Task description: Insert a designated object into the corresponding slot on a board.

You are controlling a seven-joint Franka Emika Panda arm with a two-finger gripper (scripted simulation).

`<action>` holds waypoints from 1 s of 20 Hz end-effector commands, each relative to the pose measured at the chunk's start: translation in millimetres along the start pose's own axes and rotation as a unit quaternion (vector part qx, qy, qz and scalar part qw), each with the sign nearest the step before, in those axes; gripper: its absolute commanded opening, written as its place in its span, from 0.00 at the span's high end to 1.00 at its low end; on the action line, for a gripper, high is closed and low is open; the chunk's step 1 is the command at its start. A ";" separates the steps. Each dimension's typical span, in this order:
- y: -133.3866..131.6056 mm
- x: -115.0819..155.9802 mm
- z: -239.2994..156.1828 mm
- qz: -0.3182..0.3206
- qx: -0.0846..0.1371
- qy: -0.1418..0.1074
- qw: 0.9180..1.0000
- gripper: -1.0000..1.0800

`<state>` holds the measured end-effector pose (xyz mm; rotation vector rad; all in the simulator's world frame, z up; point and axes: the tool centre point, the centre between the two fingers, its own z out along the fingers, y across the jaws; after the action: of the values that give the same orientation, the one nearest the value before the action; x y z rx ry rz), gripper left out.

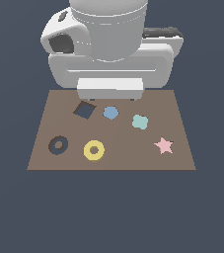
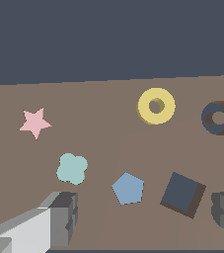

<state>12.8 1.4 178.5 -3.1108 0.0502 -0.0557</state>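
Note:
The yellow ring (image 1: 94,150) lies flat on the brown board (image 1: 177,158), toward its near edge, just to the exterior view's right of the dark ring-shaped slot (image 1: 58,145). Both show in the wrist view too: the yellow ring (image 2: 156,105) and the slot (image 2: 218,117) sit side by side, apart. My gripper (image 1: 112,99) hangs over the board's far edge, well away from the ring. In the wrist view the gripper (image 2: 143,217) is open, with one grey finger (image 2: 60,217) on each side and nothing held.
On the board lie a blue pentagon (image 1: 110,112), a pale teal clover shape (image 1: 140,121) and a pink star (image 1: 164,145). A dark square block (image 1: 84,109) sits near the far edge. The arm's white body (image 1: 108,44) looms behind the board.

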 end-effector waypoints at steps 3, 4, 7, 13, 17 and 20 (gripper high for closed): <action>0.4 0.4 0.8 -0.001 0.000 0.000 1.000 0.04; 0.9 1.0 1.9 -0.002 0.000 0.000 1.000 0.04; 3.6 4.0 7.4 -0.008 -0.001 -0.001 1.000 0.04; 14.0 16.0 29.2 -0.030 -0.003 -0.004 1.000 0.04; 23.6 28.2 50.5 -0.051 -0.005 -0.008 0.999 0.04; 31.4 39.3 69.0 -0.070 -0.006 -0.010 0.997 0.04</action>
<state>48.0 -25.3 119.6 -3.1212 -0.1388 -0.0306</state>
